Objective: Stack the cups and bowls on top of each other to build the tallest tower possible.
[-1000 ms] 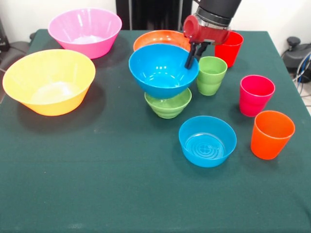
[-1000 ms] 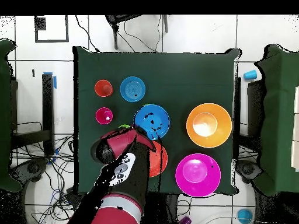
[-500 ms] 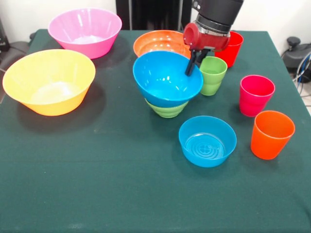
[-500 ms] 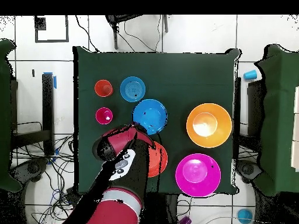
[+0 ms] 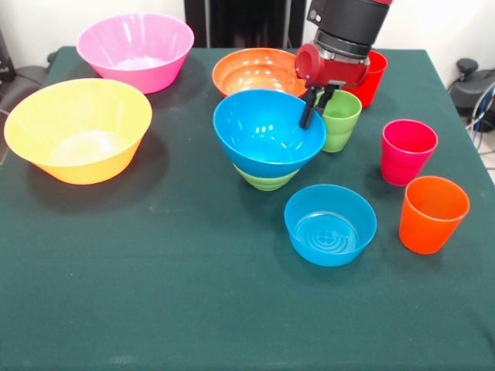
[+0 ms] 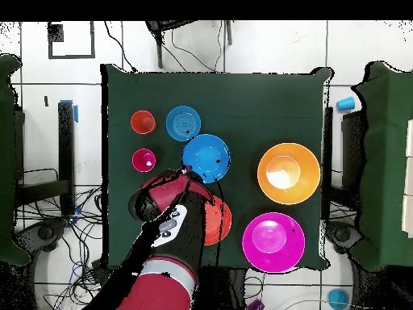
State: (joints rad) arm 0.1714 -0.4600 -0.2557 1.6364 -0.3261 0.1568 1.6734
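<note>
The wide blue bowl (image 5: 263,131) rests nested in the small green bowl (image 5: 267,181) at the table's middle; it also shows in the overhead view (image 6: 206,157). My gripper (image 5: 314,110) is shut on the blue bowl's right rim, one finger inside and one outside. The light green cup (image 5: 340,117) stands just behind the gripper. The red cup (image 5: 374,74), magenta cup (image 5: 407,151) and orange cup (image 5: 433,213) stand upright on the right. The small translucent blue bowl (image 5: 330,224) sits in front of the pile.
The shallow orange-red bowl (image 5: 251,69) sits behind the pile, close under my arm. The big pink bowl (image 5: 135,50) and big yellow-orange bowl (image 5: 77,127) stand at the left. The green table (image 5: 193,309) stretches towards the camera.
The gripper has lowered the blue bowl from above the green bowl down into it, moving slightly right in the front view. The other cups and bowls have not moved.
</note>
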